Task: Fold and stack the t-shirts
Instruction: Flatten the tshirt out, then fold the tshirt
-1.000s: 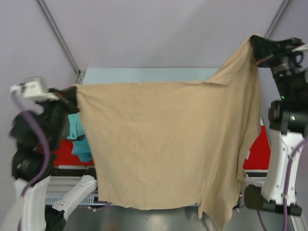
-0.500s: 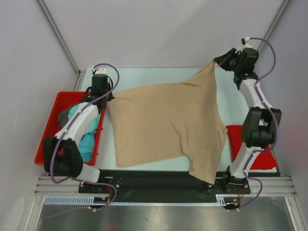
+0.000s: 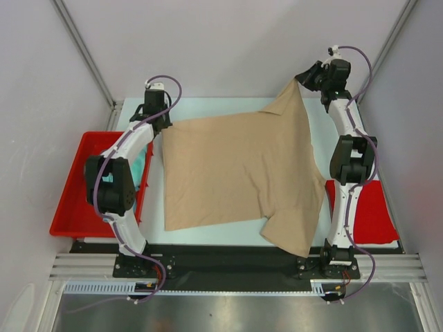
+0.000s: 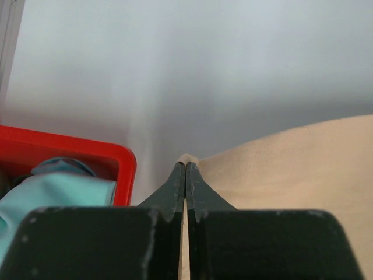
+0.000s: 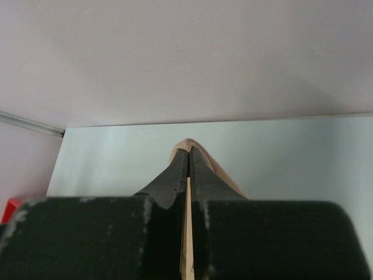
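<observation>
The teal t-shirt [image 4: 52, 189] lies crumpled in the red tray [image 3: 69, 207] left of the left pincer [image 3: 163, 130], which is clamped on one corner of the tan t-shirt [image 3: 235, 173] spread between the pincers, and the right pincer [image 3: 302, 80] is clamped on another, so folding seems not yet begun.

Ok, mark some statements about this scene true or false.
1. The left tool and right tool each pinch the tan shirt. True.
2. The teal shirt is stacked on the tan shirt. False: it is in the red tray.
3. The tan shirt is folded in half. False: it is spread open.
4. A red mat lies beside the right arm. True.
</observation>
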Robot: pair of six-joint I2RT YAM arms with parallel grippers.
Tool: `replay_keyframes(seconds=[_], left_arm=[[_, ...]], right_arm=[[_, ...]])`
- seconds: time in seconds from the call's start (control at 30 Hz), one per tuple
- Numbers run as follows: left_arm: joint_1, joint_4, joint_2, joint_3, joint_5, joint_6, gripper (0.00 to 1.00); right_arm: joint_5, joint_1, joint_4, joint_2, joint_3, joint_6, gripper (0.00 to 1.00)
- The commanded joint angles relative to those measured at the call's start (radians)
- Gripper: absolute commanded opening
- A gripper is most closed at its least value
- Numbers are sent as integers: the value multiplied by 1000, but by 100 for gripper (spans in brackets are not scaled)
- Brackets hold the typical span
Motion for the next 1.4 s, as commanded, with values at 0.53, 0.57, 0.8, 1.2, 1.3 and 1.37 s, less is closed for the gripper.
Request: replay_keyframes(seconds=[0.53, 0.57, 0.8, 1.2, 1.3, 1.37], left_arm=[[6, -224, -93, -64, 31, 7, 0], [6, -236, -97, -67, 28, 10, 0], [6, -333, -116, -108, -6, 17, 0], [-14, -351, -113, -184, 62, -13, 0], [-25, -351, -117, -205, 69, -21, 0], [-29, -350, -119, -216, 74, -24, 0]], right_arm=[[123, -52, -514, -435, -308, 15, 0], [123, -59, -538, -454, -335, 34, 0], [120, -96, -720, -558, -494, 12, 0], [114, -127, -715, -650, -698, -5, 0], [126, -141, -712, -664, -724, -1, 0], [140, -145, -718, -676, -744, -1, 0]])
